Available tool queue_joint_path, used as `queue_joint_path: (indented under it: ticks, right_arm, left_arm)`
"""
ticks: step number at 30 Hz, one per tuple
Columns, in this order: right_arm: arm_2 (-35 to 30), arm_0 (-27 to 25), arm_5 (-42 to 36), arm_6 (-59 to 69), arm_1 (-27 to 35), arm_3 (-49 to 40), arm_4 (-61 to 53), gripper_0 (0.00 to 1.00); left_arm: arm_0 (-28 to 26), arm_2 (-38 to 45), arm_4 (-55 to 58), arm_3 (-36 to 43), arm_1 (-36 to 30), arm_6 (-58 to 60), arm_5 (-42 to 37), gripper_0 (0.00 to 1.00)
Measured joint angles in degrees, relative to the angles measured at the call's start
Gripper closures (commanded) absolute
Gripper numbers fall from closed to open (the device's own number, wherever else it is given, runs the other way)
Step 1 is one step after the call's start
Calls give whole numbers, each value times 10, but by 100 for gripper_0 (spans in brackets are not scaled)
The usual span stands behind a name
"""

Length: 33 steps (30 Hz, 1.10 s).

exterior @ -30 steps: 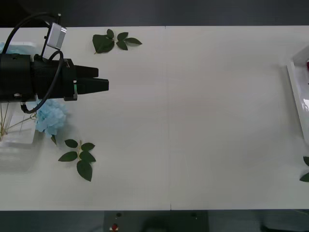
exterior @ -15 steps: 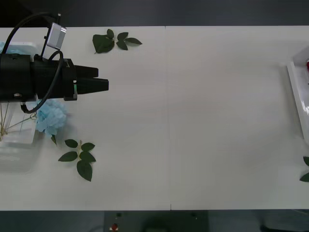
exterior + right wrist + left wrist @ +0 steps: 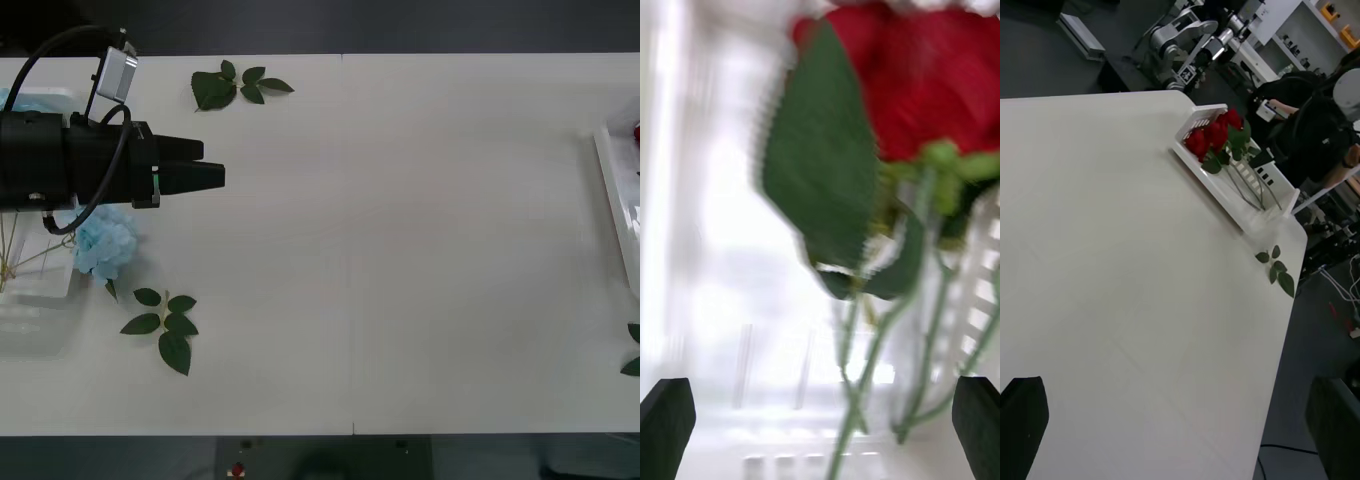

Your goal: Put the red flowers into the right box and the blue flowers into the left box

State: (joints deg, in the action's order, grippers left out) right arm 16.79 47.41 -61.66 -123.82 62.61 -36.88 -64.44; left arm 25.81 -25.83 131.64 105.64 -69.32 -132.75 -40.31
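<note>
My left gripper point(image 3: 218, 172) hovers open and empty over the table's left part, beside the left box point(image 3: 35, 305). One of the blue flowers point(image 3: 105, 243) lies below that arm, its bloom on the table at the box's edge and its stem in the box. More pale blue point(image 3: 12, 97) shows behind the arm. The right box point(image 3: 612, 195) sits at the right edge with a bit of red point(image 3: 636, 132) in it. In the left wrist view the red flowers point(image 3: 1214, 136) lie in that box point(image 3: 1225, 193). My right gripper point(image 3: 820, 431) is open just above a red rose point(image 3: 932, 82).
Loose leaf sprigs lie at the back left point(image 3: 235, 85), at the front left point(image 3: 165, 325) and at the right edge point(image 3: 633, 350). The wide white table point(image 3: 400, 250) stretches between the two boxes.
</note>
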Motion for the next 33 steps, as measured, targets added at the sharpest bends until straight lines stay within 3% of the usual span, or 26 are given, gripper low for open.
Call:
queue_joint_path:
  ticks: [3,8,15,23,33]
  right_arm:
    - [9,0,-76,-37,26,-75,-61,0]
    - [29,0,-108,-90,53,-178,-189,0]
    - [103,0,-88,-156,82,-319,-309,0]
    - [142,0,-80,-233,98,-500,-319,0]
    - [142,0,-78,-304,29,-530,-319,0]
  left_arm:
    - [0,0,0,0,0,0,0,0]
    - [0,0,0,0,0,0,0,0]
    - [0,0,0,-1,0,0,0,0]
    - [0,0,0,-1,0,0,0,0]
    - [0,0,0,-1,0,0,0,0]
